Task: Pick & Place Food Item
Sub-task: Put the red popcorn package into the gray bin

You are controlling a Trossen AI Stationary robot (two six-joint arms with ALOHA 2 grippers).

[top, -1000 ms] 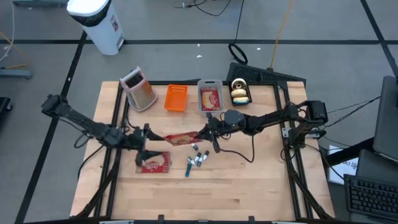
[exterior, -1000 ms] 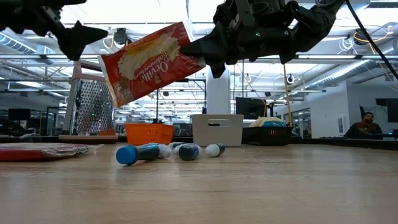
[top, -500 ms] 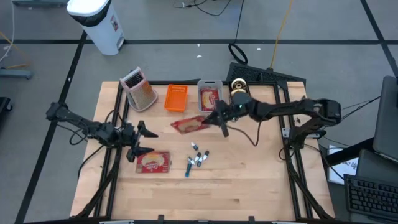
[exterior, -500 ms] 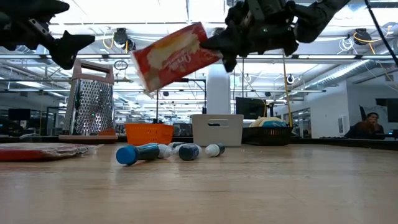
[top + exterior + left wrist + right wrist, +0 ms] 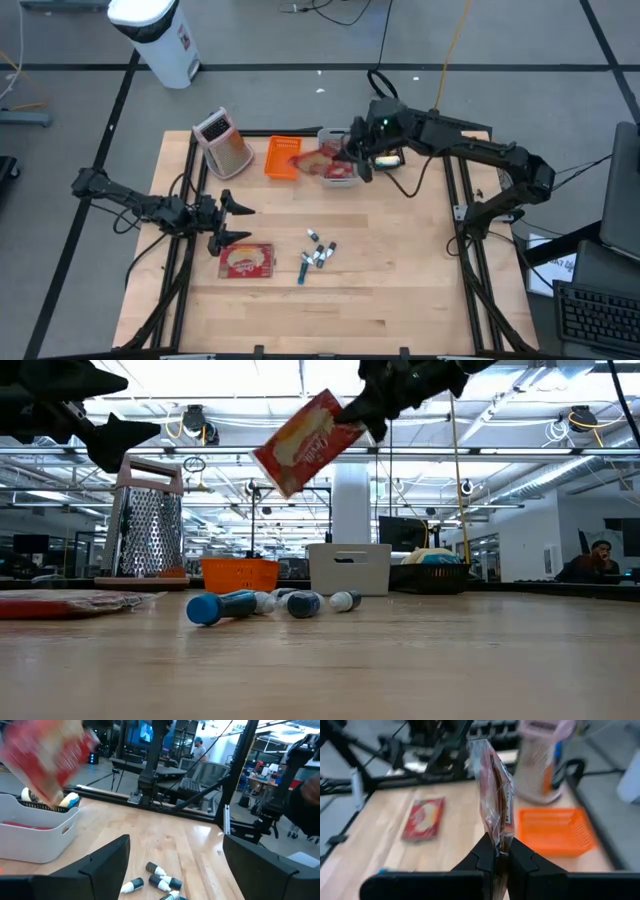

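The right arm extends from the frame's right edge toward upper centre, raised above the table, its gripper (image 5: 358, 160) closed with both fingers pinched together. The left arm lies low at left of centre, its gripper (image 5: 232, 222) spread wide.

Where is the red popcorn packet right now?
In the high view the red popcorn packet hangs from the right gripper at the table's far edge, over the grey bin, beside the orange basket.
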